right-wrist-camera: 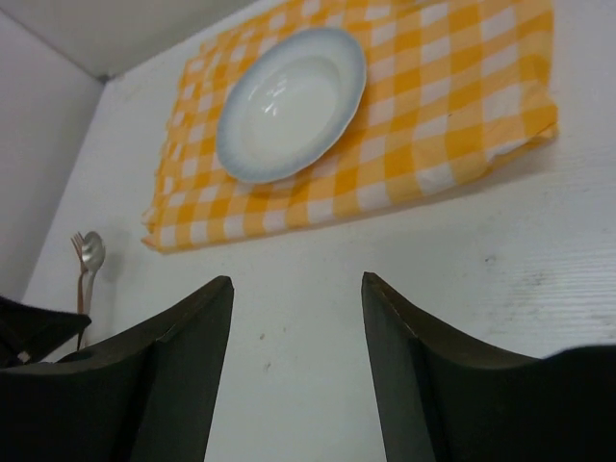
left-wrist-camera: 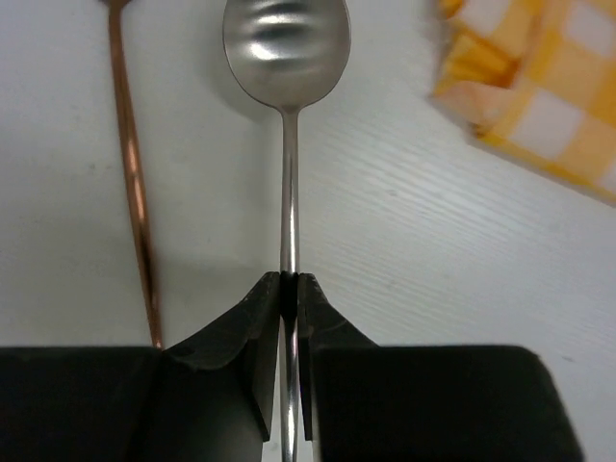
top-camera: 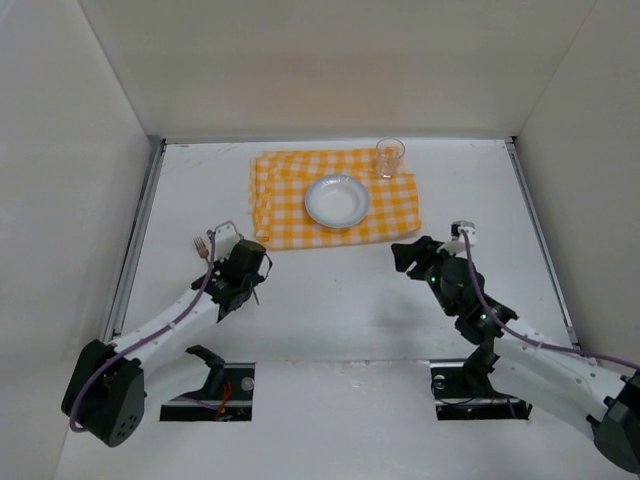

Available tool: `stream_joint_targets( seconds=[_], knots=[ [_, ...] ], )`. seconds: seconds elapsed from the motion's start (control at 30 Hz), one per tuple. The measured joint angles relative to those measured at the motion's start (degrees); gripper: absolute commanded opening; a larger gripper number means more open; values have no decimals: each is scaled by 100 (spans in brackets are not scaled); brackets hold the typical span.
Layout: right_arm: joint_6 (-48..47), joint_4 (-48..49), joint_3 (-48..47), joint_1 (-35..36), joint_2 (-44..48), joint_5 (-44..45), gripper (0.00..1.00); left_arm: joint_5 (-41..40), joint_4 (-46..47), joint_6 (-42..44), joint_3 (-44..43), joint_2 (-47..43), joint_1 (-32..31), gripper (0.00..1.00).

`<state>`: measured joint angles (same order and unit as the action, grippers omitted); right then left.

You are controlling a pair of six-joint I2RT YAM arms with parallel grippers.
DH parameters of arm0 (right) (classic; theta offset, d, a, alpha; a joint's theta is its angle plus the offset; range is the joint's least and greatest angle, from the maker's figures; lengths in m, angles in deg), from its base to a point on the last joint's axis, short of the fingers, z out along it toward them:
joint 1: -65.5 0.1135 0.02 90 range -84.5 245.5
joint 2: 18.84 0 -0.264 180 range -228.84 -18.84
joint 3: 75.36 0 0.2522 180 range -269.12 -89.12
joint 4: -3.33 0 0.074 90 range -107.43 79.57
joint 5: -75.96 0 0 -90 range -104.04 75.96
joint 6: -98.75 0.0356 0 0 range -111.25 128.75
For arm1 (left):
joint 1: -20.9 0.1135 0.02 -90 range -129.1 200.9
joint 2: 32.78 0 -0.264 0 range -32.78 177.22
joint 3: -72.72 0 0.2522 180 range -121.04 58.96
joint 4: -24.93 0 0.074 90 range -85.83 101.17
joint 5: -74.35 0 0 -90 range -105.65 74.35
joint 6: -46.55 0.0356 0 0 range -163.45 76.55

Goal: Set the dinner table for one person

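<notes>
Two claws are in view, one loaded and one idle. Left claw (left-wrist-camera: pixel 289 285) is clenched on the thin handle of a steel spoon (left-wrist-camera: pixel 287 58), pinching it partway down with only the fingertip edges. Whether the spoon's bowl rests on the counter (top-camera: pixel 340 300) or is lifted clear cannot be told from the wrist view. Right claw (right-wrist-camera: pixel 296 289) is released, jaws spread and holding nothing, poised over bare counter just below the lower right edge of the checked cloth (top-camera: pixel 335 195). The counter fills the whole working area. In the overhead frame the cloth lies at upper centre, carrying a plate (top-camera: pixel 337 201) at its middle and a glass (top-camera: pixel 390 157) at its upper right corner. Four hazards are noted, as judgement. First, the grip is narrow on a smooth, slim handle, so the spoon could swing or slide out during carriage. Second, a copper fork (left-wrist-camera: pixel 133 192) lies just beside the spoon at the left of the left wrist frame, and any sideways sweep could knock it askew. Third, the cloth's folded corner sits at the upper right of that frame. A low pass could catch it and drag the cloth, shifting the plate and possibly toppling the glass, which stands close to the cloth's edge. Fourth, both arms converging on the cloth could foul each other.
</notes>
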<state>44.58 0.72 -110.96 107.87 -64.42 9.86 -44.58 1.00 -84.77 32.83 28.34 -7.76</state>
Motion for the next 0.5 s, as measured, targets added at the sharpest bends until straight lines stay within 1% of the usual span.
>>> stream_joint_targets(
  seconds=[0.1, 0.2, 0.27, 0.33, 0.5],
  knots=[
    [96, -9, 114, -356, 487, 144, 62, 2, -267, -9, -656, -264, -422, 0],
    [225, -15, 175, -833, 713, 177, 62, -4, -197, -39, -1602, -26, -931, 0],
    [317, -42, 229, -1115, 741, 155, 62, 4, 50, -48, -2214, 398, -1261, 0],
    [415, -52, 315, -1316, 739, 81, 62, 59, 389, -72, -2800, 1038, -1517, 0],
    [564, -166, 531, -1582, 828, -81, 62, 389, 942, -168, -4037, 2837, -1788, 0]
  ],
)
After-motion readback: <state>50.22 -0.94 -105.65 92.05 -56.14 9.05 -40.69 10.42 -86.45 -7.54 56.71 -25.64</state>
